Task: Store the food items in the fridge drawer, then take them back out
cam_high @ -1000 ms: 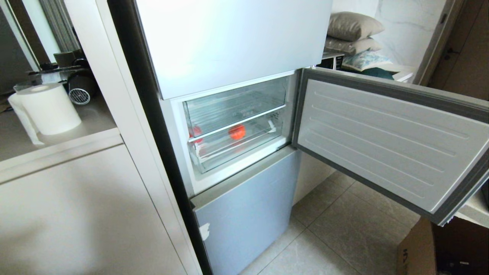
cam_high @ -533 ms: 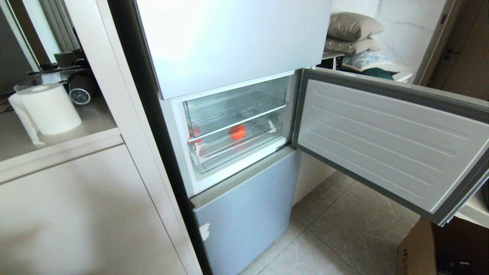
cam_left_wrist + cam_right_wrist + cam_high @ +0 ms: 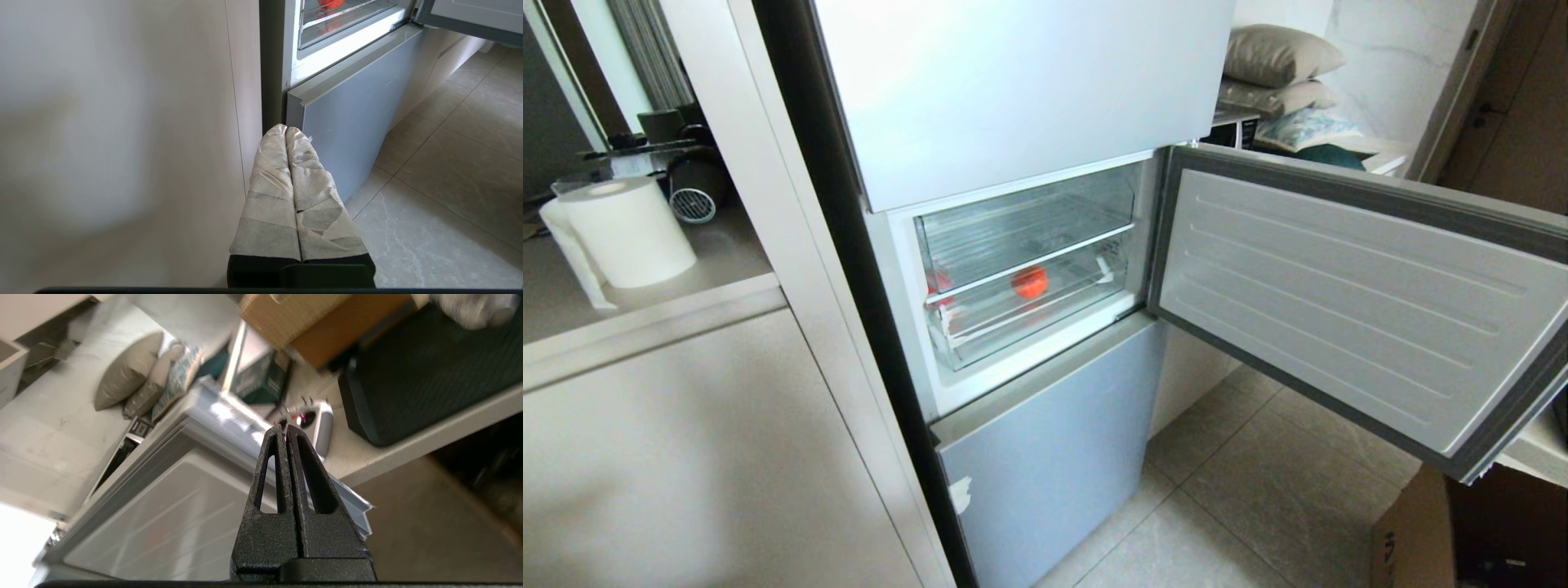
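Head view: fridge door (image 3: pixel 1347 302) hangs open on the right; both tools pressed together, empty.

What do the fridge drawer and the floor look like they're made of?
The fridge drawer looks like clear, glossy plastic: the red fruit shows through its front wall, and its edges catch highlights. The floor looks like large glazed stone or ceramic tile, beige with faint veining and thin grout lines.

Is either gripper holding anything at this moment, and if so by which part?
Nothing is held. The left gripper and right gripper are both shut on nothing; the red fruit sits in the fridge drawer.
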